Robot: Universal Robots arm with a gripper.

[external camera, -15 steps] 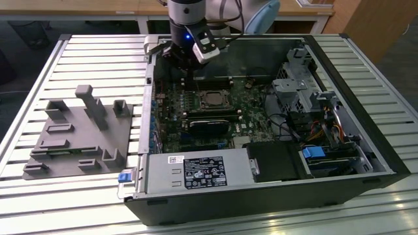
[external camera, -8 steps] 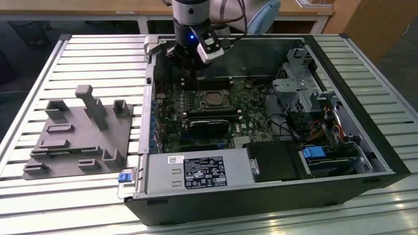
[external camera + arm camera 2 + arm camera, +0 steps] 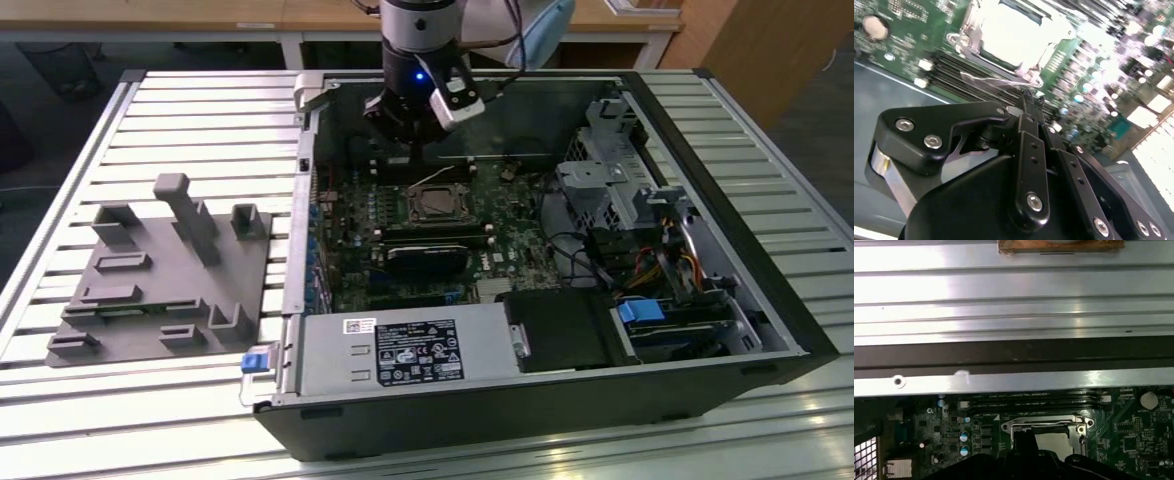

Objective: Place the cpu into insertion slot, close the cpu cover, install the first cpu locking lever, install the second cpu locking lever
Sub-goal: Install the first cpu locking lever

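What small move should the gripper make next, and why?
Probably a short descent toward the insertion slot. In the exterior view the gripper hangs just above the slot's rim. In the second wrist view the cpu already lies inside the silver frame, and a thin metal bar beside that frame sits nearest the gripper's tip.

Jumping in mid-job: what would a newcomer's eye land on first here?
The black hand hanging inside the open computer case, close to the insertion slot on the green motherboard. The silvery cpu already sits in that slot. At the exterior view's left, a grey fixture tray lies on the slatted table.
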